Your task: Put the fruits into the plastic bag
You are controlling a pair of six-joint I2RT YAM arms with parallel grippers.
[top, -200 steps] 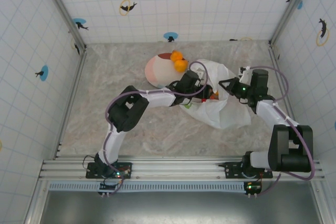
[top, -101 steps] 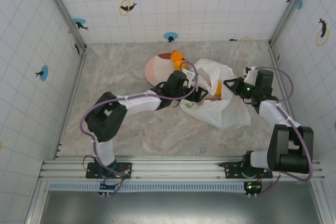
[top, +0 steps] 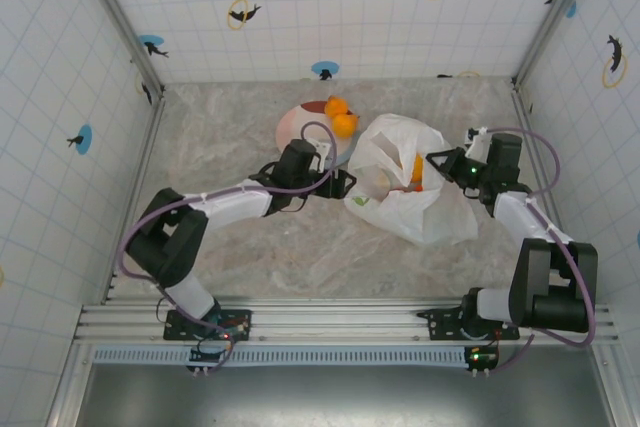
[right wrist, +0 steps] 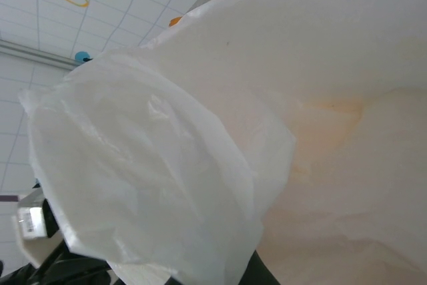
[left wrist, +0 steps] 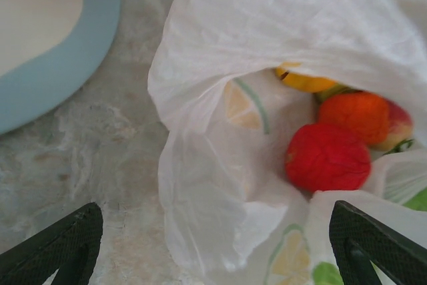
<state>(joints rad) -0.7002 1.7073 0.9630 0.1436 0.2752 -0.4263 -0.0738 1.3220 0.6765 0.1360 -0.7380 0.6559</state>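
The white plastic bag [top: 415, 197] lies right of centre, its mouth facing left. Inside it are a red fruit [left wrist: 327, 157], an orange one [left wrist: 357, 115] and a yellow one [left wrist: 303, 81]; orange shows through the film [top: 416, 169]. Two more orange fruits [top: 340, 117] rest on the far side of the plate [top: 297, 135]. My left gripper [top: 340, 185] is open and empty just left of the bag's mouth [left wrist: 213, 231]. My right gripper [top: 433, 161] is shut on the bag's upper edge, with crinkled film [right wrist: 167, 165] draped over its jaws.
The pale round plate [left wrist: 40, 38], blue-rimmed in the left wrist view, sits just behind my left gripper. Tiled walls enclose the marble table [top: 230, 237] on three sides. Open tabletop lies left of and in front of the bag.
My left gripper has drawn back leftward out of the bag's mouth, opening a little wider and leaving fruit inside. The right gripper has shifted slightly, holding the bag.
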